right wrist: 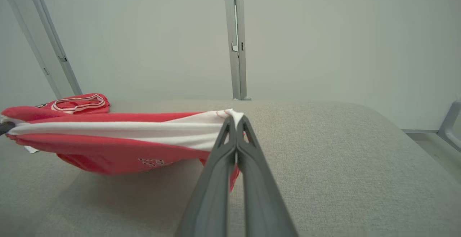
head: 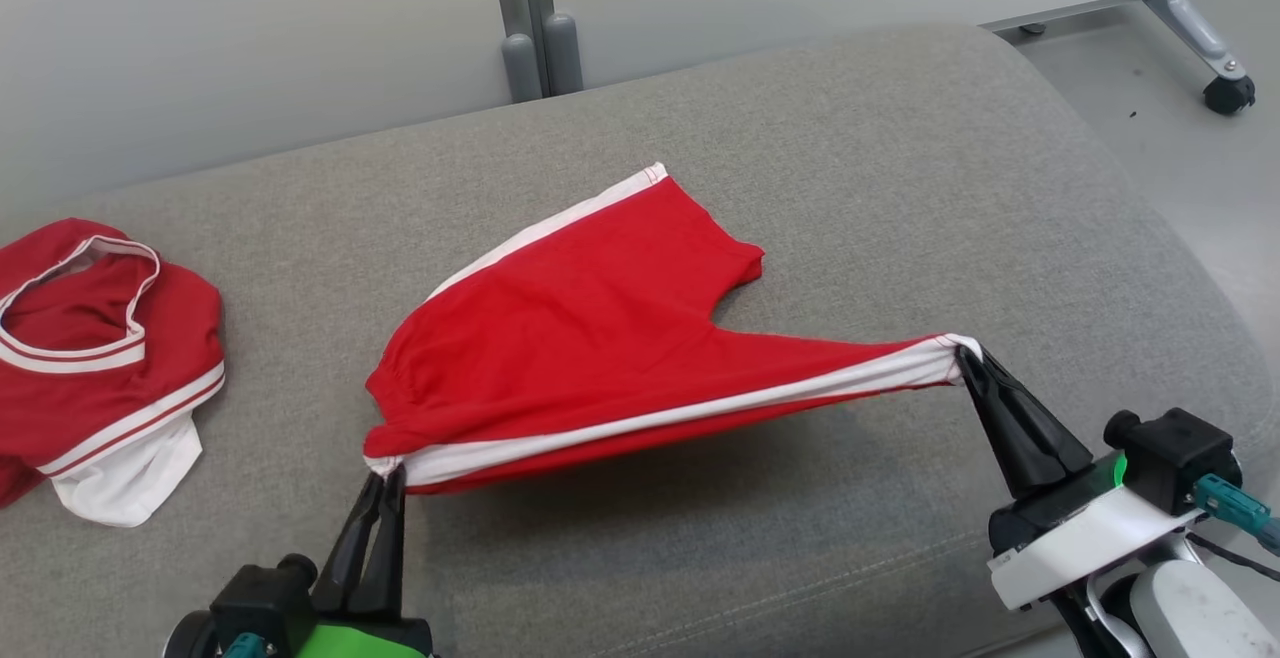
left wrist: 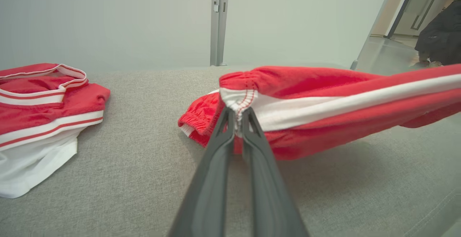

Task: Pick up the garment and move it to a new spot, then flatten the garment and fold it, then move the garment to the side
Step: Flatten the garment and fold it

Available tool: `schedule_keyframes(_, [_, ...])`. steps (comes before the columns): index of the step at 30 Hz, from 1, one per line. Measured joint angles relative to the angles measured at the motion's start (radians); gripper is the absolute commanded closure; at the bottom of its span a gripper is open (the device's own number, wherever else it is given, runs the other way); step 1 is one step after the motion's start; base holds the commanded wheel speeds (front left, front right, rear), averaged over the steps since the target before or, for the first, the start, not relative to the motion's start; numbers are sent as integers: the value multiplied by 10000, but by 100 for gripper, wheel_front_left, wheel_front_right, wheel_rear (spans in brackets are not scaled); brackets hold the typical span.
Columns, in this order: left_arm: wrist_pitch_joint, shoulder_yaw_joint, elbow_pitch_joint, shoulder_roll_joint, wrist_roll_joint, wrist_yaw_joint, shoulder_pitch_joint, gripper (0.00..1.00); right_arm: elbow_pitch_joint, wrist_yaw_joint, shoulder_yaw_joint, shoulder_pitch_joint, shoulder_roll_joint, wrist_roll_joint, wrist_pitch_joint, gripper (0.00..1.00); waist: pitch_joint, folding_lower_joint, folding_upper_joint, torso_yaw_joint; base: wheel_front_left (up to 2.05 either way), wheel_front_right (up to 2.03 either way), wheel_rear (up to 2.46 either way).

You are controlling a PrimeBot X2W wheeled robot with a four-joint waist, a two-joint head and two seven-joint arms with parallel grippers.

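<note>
We see left gripper (head: 385, 473) and right gripper (head: 962, 353) each pinched shut on red shorts (head: 580, 318) stretched over couch (head: 900, 188); small white print (right wrist: 151, 162) too blurred to read.

red white-striped shorts (head: 590, 338), grey cushion (head: 900, 188)

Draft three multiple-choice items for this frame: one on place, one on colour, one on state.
1. The red-and-white jersey lies on the grey cushion: A) left of the red shorts; B) under them; C) right of them.
2. The shorts' side stripe is: A) blue; B) black; C) white.
3. The shorts are: A) folded flat; B) stretched between left gripper and right gripper; C) lying unheld.
1 A: it sits far left in the head view. 2 C: white band along the held edge. 3 B: both grippers shut on opposite ends.
</note>
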Motion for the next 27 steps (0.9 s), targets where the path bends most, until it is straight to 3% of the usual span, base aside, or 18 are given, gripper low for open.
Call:
schedule_keyframes(16, [244, -815, 495, 33, 81, -222, -476, 100, 1319, -2, 109, -704, -134, 594, 186, 100, 584, 0, 0, 717, 0, 0, 0])
schedule_keyframes(27, [1195, -940, 1475, 10, -286, -274, -2927, 100, 2320, -2, 725, -3888, -617, 970, 1402, 100, 1548, 0, 0, 1264, 0, 0, 0])
